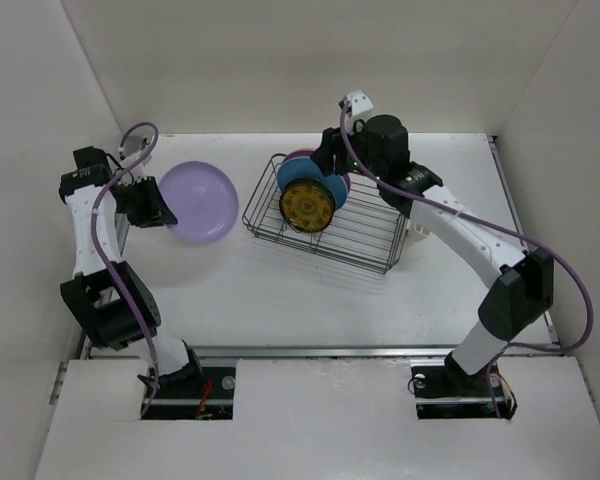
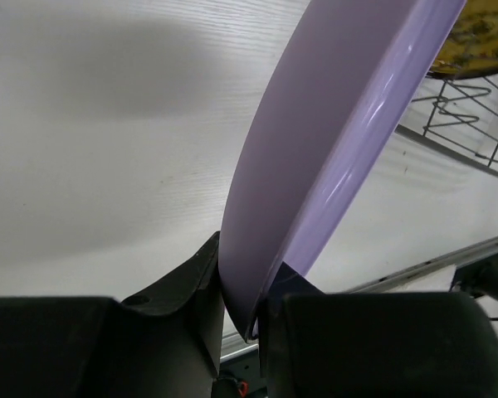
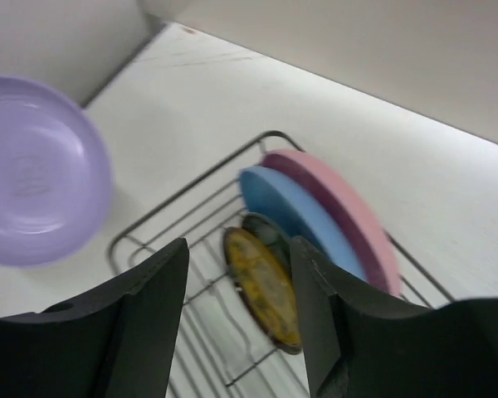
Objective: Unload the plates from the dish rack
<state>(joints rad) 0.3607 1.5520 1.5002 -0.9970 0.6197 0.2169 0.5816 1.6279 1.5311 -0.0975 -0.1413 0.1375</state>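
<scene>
While the left gripper [image 2: 241,308] clamps the rim of the lavender plate [image 2: 332,141], holding it to the left of the dish rack [image 1: 365,238], the right gripper [image 3: 239,253] hangs with jaws spread and empty above the rack's left end. Four plates stand on edge there: the yellow plate [image 1: 307,205] nearest, a dark plate and then the light blue plate [image 1: 284,177] behind it, and the pink plate [image 1: 302,155] farthest back.

Robot lab cell: white walls [image 1: 280,60] boxing in a white worktop [image 1: 280,300], left arm [image 1: 80,230] and right arm [image 1: 460,235] bolted on.
</scene>
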